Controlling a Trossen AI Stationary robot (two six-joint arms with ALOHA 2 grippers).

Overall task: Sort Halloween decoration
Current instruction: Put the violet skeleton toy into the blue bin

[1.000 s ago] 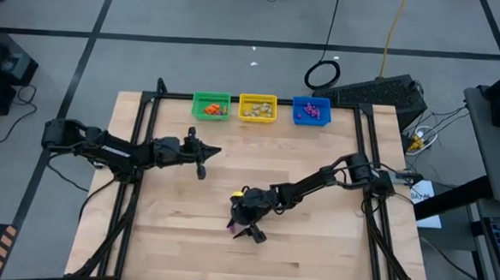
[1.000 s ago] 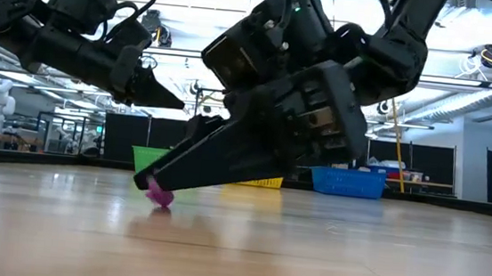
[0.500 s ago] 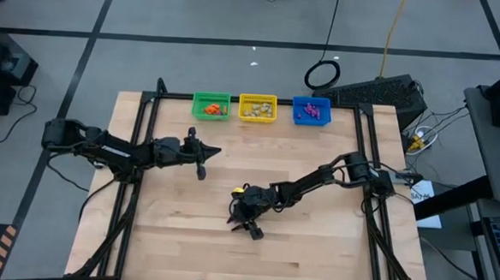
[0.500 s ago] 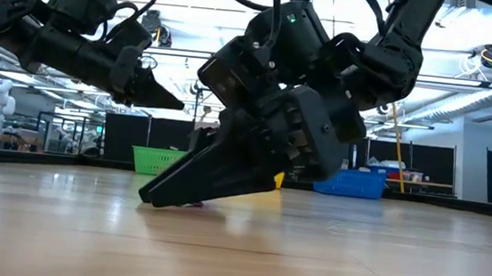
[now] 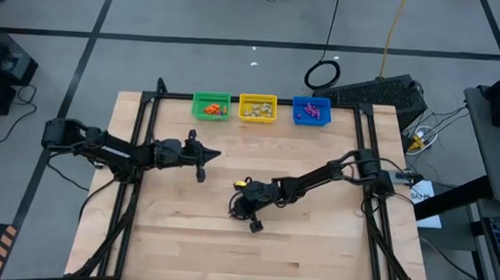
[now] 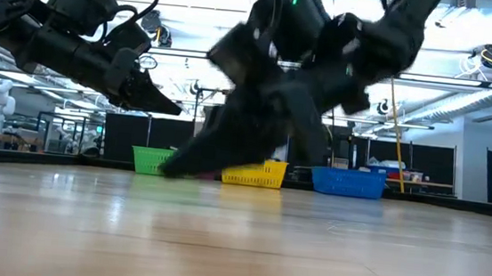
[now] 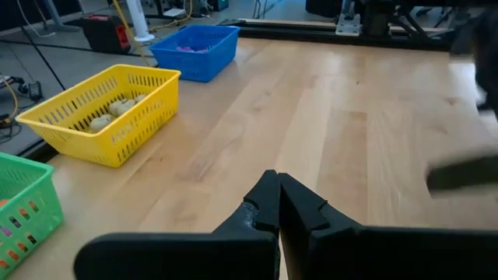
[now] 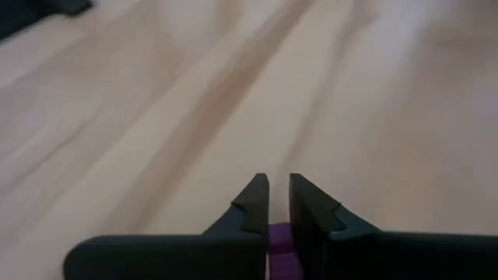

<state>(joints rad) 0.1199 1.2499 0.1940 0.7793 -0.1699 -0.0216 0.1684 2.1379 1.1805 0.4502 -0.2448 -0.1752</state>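
Observation:
My right gripper [image 5: 252, 225] hangs low over the middle of the table, shut on a small purple trinket [image 8: 278, 247]. In the low view it is a dark blur [image 6: 172, 167]. My left gripper [image 5: 218, 152] waits shut and empty over the table's left half, pointing right; its closed fingertips [image 7: 277, 187] show in its wrist view. Along the far edge stand the green basket [image 5: 211, 105] with orange trinkets, the yellow basket [image 5: 258, 107] with pale ones [image 7: 109, 113], and the blue basket [image 5: 312, 110] with purple ones. My right gripper pinches the purple trinket between its two fingers; its top face [image 8: 278, 233] shows in the gap a little behind the fingertips [image 8: 253, 198]. The fingers slant down toward the table's left side. The low view shows them off the wood.
Bare wood lies on all sides of the right gripper. The three baskets [image 6: 256, 173] stand side by side at the far edge. A black frame rail [image 5: 369, 241] runs along the table's right side and another along its left.
My right gripper has shut on the purple trinket that lay on the table between its open fingers. It has then risen off the wood and tipped less steeply, taking the trinket up with it.

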